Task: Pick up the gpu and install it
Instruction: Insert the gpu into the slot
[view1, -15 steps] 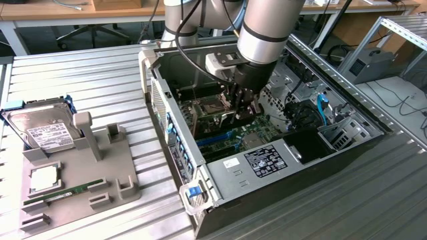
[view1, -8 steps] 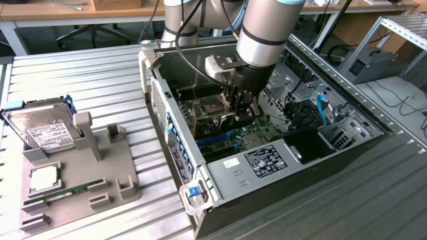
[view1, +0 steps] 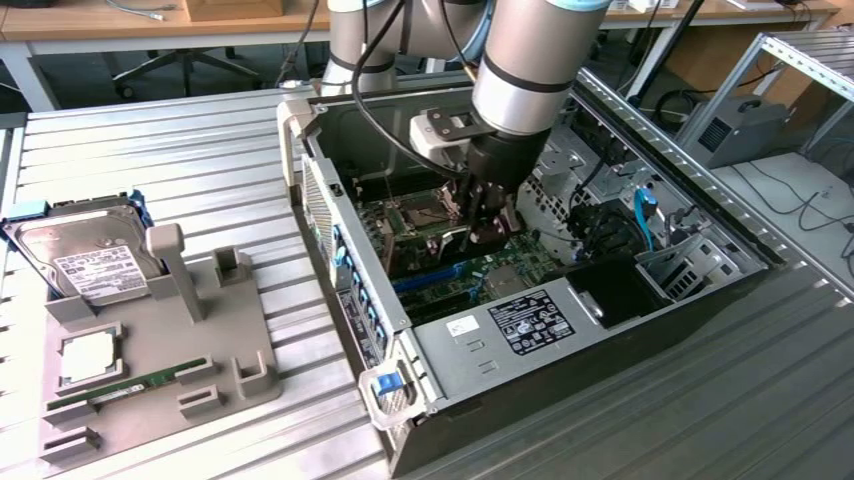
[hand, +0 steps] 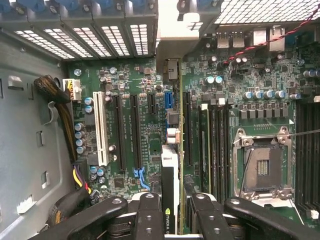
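black gripper (hand: 172, 212) pinches thin flat gpu (hand: 169, 165) edge-on above green motherboard (hand: 145, 135).

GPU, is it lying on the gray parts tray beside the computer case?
No, the gpu sits edge-on between the fingers inside the computer case, over the motherboard.

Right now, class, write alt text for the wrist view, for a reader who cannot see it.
The pincer grips the gpu edge-on inside an open computer case, over the green motherboard. Long expansion slots run alongside the card, and a CPU socket lies further off.
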